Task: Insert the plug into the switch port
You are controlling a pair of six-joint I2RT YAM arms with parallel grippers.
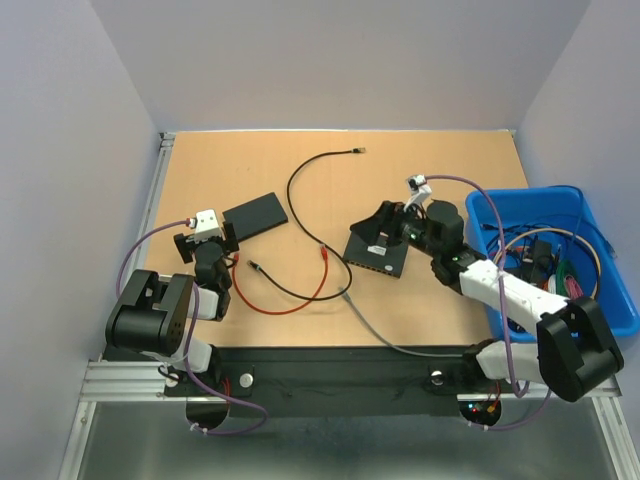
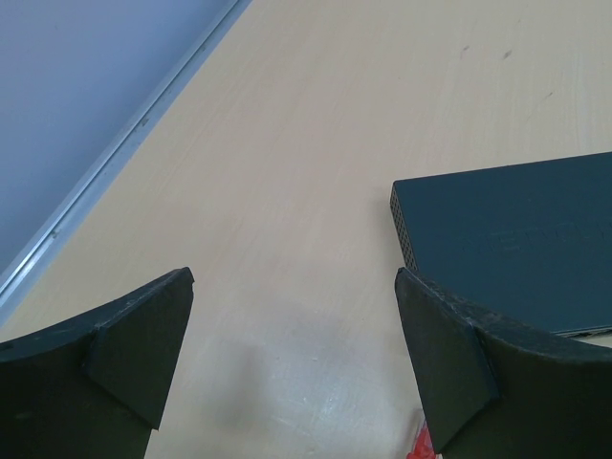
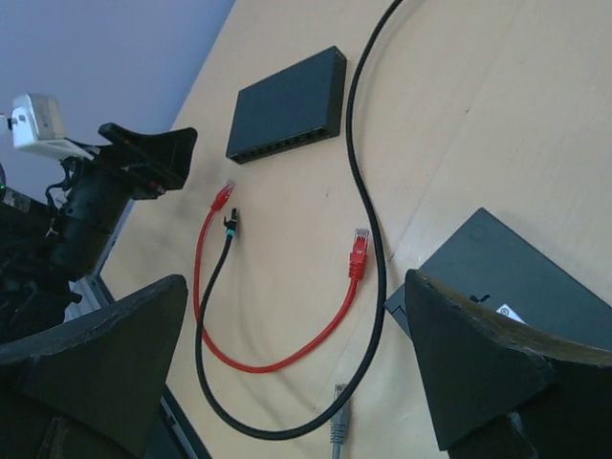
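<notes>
Well, L jaws spread by switch (image 2: 516,239), logo illegible; R jaws spread by 2nd switch (image 3: 516,277), label unreadable.

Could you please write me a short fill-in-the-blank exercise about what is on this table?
1. The shortest cable on the table is ____.
2. The bin at the right side is ____.
3. One switch sits by the right pincer; the other switch lies nearer the ____ arm.
4. The left pincer and the right pincer both stand ____, holding nothing.
Missing words: red; blue; left; open.
</notes>
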